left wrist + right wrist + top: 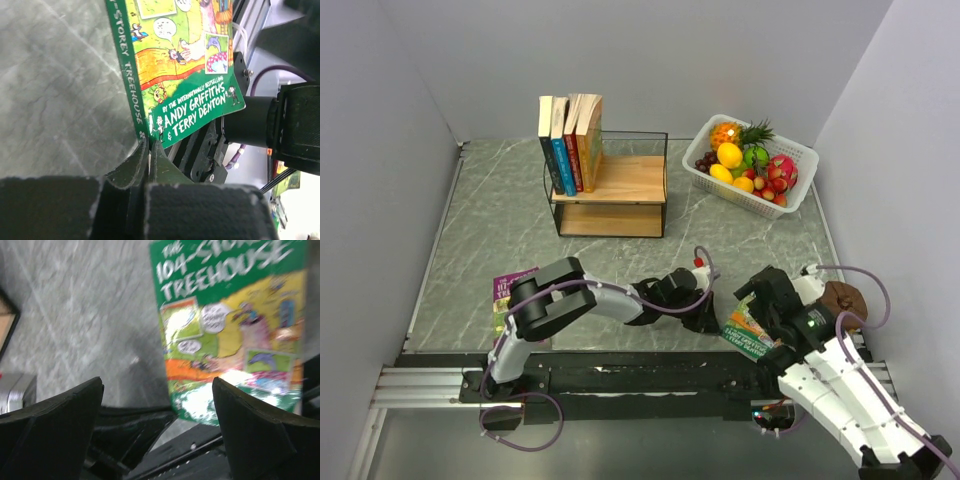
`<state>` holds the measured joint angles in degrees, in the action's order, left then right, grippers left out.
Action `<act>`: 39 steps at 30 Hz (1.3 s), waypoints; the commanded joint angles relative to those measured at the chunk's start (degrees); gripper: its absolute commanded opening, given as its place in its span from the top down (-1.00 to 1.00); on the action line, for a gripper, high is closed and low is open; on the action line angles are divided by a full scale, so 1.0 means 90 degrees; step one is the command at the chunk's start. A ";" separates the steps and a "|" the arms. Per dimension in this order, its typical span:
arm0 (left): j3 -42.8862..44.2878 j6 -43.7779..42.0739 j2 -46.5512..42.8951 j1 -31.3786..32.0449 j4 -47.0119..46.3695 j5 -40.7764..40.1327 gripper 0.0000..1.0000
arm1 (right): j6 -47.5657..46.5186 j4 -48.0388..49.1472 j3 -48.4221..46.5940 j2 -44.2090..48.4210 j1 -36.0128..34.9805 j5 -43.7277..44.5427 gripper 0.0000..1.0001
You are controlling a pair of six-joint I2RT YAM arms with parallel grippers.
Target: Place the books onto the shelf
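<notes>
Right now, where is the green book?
Top view, near edge, right of centre: the green book is pinched by the left gripper, beside the right gripper.

Upright books (570, 140) at the left end of the shelf (630, 180), fruit basket (732, 197) to its right (stray book (510, 288) near-left)

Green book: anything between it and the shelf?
Nothing visible. The table between the green book and the shelf is bare. The left claw is shut on the book's corner. Standing books fill only the shelf's left end.
</notes>
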<state>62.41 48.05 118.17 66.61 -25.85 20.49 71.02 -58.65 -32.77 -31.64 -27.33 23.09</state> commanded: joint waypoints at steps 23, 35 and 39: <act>-0.2062 -0.0017 -0.3071 -0.0165 0.1729 -0.2990 -0.82 | -0.0654 0.0685 0.0154 -0.2588 0.2265 -0.0309 -0.99; -0.2062 0.0100 -0.3188 -0.0165 0.1700 -0.3165 -0.81 | -0.1710 0.2981 0.0498 -0.3496 0.1535 -0.1658 -0.81; -0.2071 0.0178 -0.3276 -0.0174 0.1817 -0.3302 -0.82 | -0.1584 0.3147 0.0088 -0.4401 0.0588 -0.1764 -0.79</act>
<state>43.92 48.86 91.44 65.10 -9.74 -6.96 54.08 -43.29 -31.94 -62.59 -14.50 18.72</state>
